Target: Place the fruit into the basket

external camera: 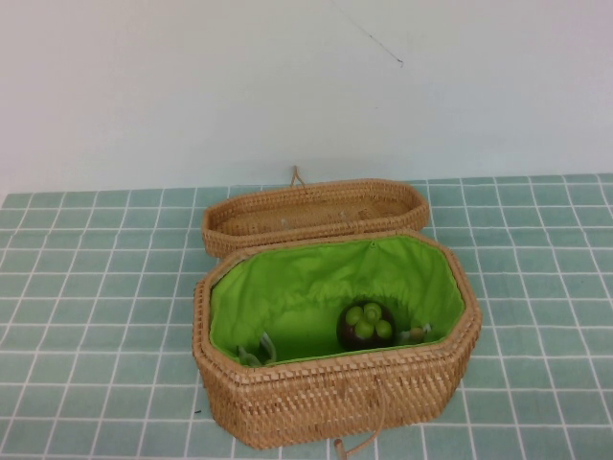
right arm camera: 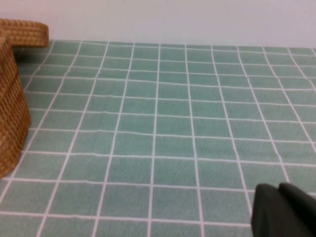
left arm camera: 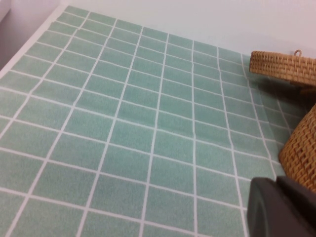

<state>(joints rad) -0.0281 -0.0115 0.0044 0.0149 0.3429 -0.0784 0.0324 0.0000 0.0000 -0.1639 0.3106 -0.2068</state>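
Small round purple-brown mangosteen [external camera: 366, 326] already sits lower centre inside green-lined wicker basket [external camera: 287, 407]; your left gripper [left arm camera: 281, 207] and right gripper [right arm camera: 284, 212] parked outside, jaws' state can't tell.

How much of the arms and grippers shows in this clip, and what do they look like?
Very little. Neither arm appears in the high view. Each wrist view shows only a dark grey, matte, rounded block in one corner: the left gripper and the right gripper. No cables or markings are visible.

The basket [external camera: 335, 383] stands on the table [external camera: 96, 316]. The fruit [external camera: 367, 324] lies inside it, toward 3 o'clock. The lid [external camera: 316, 213] lies behind, at 12 o'clock.
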